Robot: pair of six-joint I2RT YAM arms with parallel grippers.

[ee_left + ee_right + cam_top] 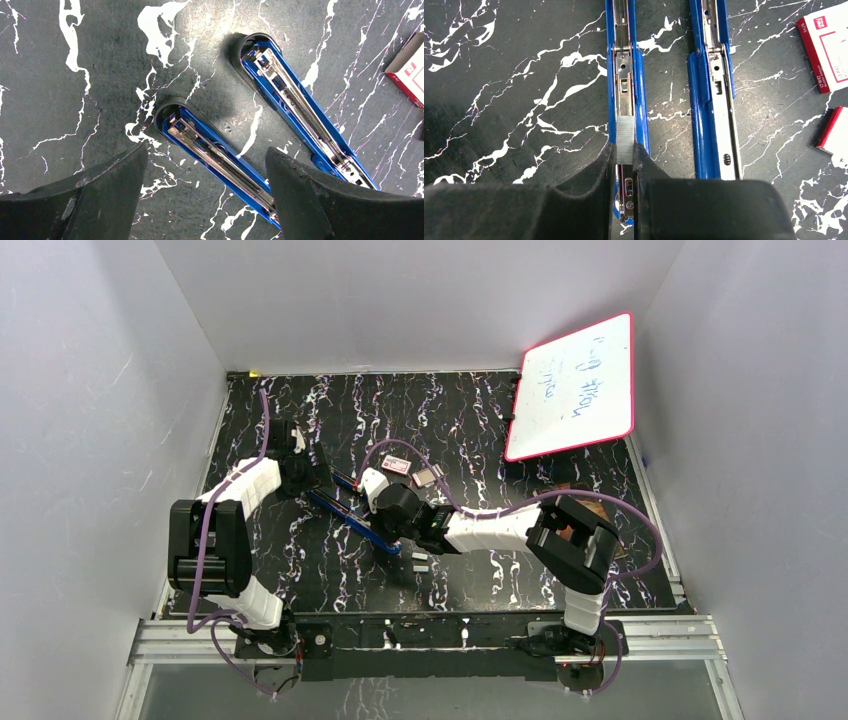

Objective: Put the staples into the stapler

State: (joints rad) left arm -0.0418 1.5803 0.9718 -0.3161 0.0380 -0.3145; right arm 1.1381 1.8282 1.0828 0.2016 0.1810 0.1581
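Two long blue staplers lie opened on the black marbled table side by side. In the right wrist view the left stapler [625, 60] shows its metal channel and the right stapler [714, 100] a flat silver arm. My right gripper [625, 150] is shut on a short silvery strip of staples [625, 137], held right over the left stapler's channel. My left gripper [206, 149] is open, its fingers either side of the nearer blue stapler [215, 155]; the other stapler [300, 110] lies beyond. In the top view the left gripper [318, 475] is at the staplers' far end.
A small red-and-white box [826, 50] lies right of the staplers, with another red-edged piece [835, 135] below it. The box shows in the top view [396, 465] beside a small grey item [427, 476]. A whiteboard [575, 385] leans at the back right. White walls enclose the table.
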